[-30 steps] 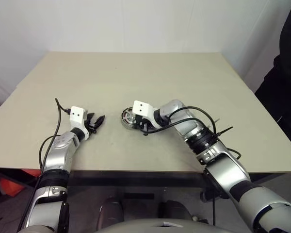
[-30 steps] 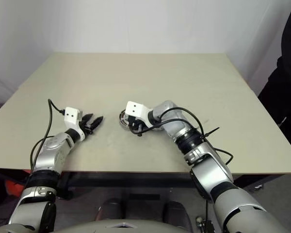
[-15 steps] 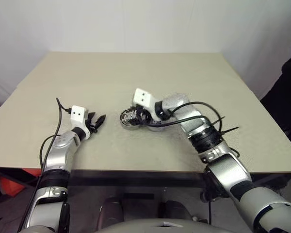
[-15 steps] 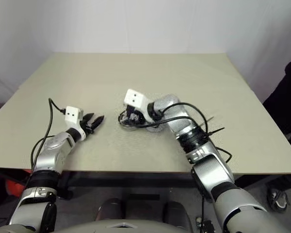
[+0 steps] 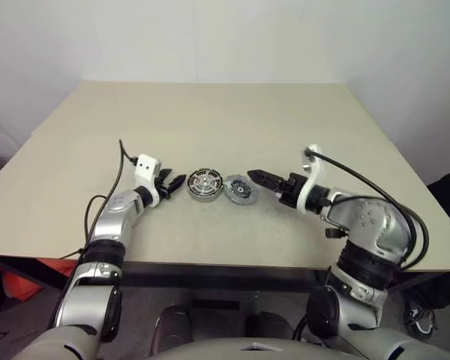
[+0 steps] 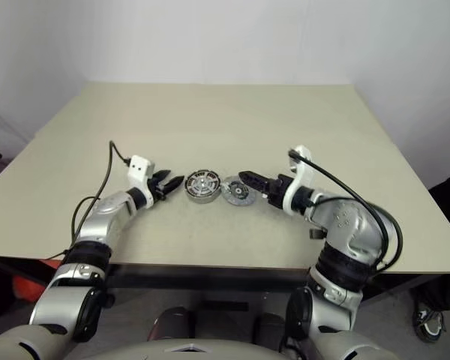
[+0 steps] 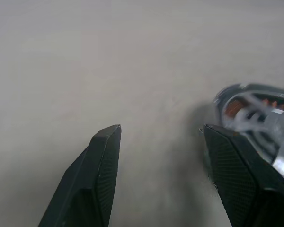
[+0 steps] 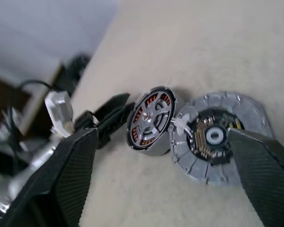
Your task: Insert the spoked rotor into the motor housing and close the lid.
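The motor housing (image 5: 205, 184) is a shallow grey cup near the table's front. The spoked rotor (image 8: 150, 119) sits inside it, silver spokes over copper windings. The lid (image 5: 240, 190), a flat grey notched disc, lies on the table against the housing's right side. My left gripper (image 5: 177, 182) is open just left of the housing, and one finger (image 7: 236, 170) is close to its rim (image 7: 255, 111). My right gripper (image 5: 253, 177) is open and empty just right of the lid, pointing at it. In the right wrist view its fingers (image 8: 61, 175) spread wide around both parts.
The parts rest on a beige table (image 5: 210, 112) backed by a white wall. A black cable (image 5: 367, 187) loops from my right forearm above the table's front right.
My right arm has swung back to the right and rolled, and its gripper has opened, leaving the lid beside the housing. My left gripper has moved right, up to the housing.
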Motion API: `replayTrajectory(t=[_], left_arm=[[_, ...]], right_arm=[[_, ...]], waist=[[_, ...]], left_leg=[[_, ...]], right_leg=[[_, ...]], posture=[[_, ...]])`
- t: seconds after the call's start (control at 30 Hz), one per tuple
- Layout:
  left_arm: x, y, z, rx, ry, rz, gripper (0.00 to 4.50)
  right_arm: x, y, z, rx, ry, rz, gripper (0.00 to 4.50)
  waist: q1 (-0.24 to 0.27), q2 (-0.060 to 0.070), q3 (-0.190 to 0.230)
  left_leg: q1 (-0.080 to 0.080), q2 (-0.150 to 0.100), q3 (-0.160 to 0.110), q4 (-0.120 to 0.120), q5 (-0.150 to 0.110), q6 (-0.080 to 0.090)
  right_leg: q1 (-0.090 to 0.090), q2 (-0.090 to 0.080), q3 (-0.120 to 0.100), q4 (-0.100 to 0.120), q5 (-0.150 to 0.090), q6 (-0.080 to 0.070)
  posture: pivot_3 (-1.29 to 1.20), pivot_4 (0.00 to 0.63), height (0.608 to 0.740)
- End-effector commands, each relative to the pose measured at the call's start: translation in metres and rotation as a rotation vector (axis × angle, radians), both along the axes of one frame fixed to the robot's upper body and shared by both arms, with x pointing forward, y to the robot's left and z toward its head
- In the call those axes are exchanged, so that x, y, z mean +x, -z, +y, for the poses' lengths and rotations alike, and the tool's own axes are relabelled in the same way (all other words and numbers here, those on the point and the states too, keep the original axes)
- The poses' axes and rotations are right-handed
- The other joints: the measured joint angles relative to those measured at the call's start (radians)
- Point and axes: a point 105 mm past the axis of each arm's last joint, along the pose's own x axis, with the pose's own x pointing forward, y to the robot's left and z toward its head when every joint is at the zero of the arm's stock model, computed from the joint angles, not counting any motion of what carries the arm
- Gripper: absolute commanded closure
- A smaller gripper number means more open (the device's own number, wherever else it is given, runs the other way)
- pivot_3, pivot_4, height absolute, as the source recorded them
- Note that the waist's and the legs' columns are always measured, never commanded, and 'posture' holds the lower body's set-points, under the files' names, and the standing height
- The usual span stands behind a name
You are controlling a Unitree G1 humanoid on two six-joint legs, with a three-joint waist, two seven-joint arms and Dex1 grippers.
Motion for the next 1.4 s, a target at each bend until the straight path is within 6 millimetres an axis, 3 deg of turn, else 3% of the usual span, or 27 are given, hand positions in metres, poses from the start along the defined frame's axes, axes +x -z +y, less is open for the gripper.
replayTrajectory(t=[0.03,0.17,0.43,0.83,1.2,1.4], left_arm=[[0.007,-0.013,-0.010,0.008,0.050,-0.049,1.56],[0.008,-0.012,-0.014,0.014,0.068,-0.048,1.56],[0.001,-0.010,-0.007,0.036,0.074,-0.042,1.56],[-0.012,-0.015,0.039,0.107,0.024,-0.030,1.56],[-0.013,-0.018,0.036,0.109,0.022,-0.035,1.56],[-0.013,-0.020,0.036,0.112,0.017,-0.040,1.56]], right_arm=[[-0.004,0.007,0.003,0.081,0.060,0.050,0.05],[-0.008,0.031,0.004,0.102,0.120,0.175,0.05],[-0.015,0.042,0.013,0.135,0.102,0.243,0.05],[-0.032,0.049,0.036,0.219,0.028,0.325,0.05],[-0.010,0.056,0.047,0.271,0.045,0.400,0.05],[0.020,0.057,0.033,0.278,0.147,0.391,0.05]], waist=[[0.000,0.001,0.000],[0.001,0.002,0.000],[0.004,0.002,0.000],[-0.001,0.002,0.000],[-0.012,0.001,-0.001],[-0.012,0.001,-0.001]], left_leg=[[0.001,-0.001,0.000,-0.002,0.001,-0.002],[0.003,-0.002,0.000,-0.006,0.002,-0.003],[0.003,-0.003,0.000,-0.008,0.001,-0.002],[0.003,-0.002,0.000,-0.009,0.001,-0.002],[0.006,-0.001,0.000,-0.008,0.002,-0.004],[0.006,-0.001,0.000,-0.008,0.004,-0.006]], right_leg=[[0.000,0.000,0.000,-0.001,0.000,0.000],[0.004,-0.001,0.001,-0.006,0.000,0.000],[0.004,-0.001,0.000,-0.007,0.000,0.001],[0.003,-0.001,0.001,-0.007,-0.001,0.001],[0.003,0.000,0.000,-0.007,-0.001,0.002],[0.003,0.000,0.000,-0.007,-0.001,0.002]], posture=[[0.00,0.000,0.740],[0.00,0.000,0.740],[0.00,0.000,0.740],[0.00,0.000,0.740],[0.00,0.000,0.740],[0.00,0.000,0.740]])
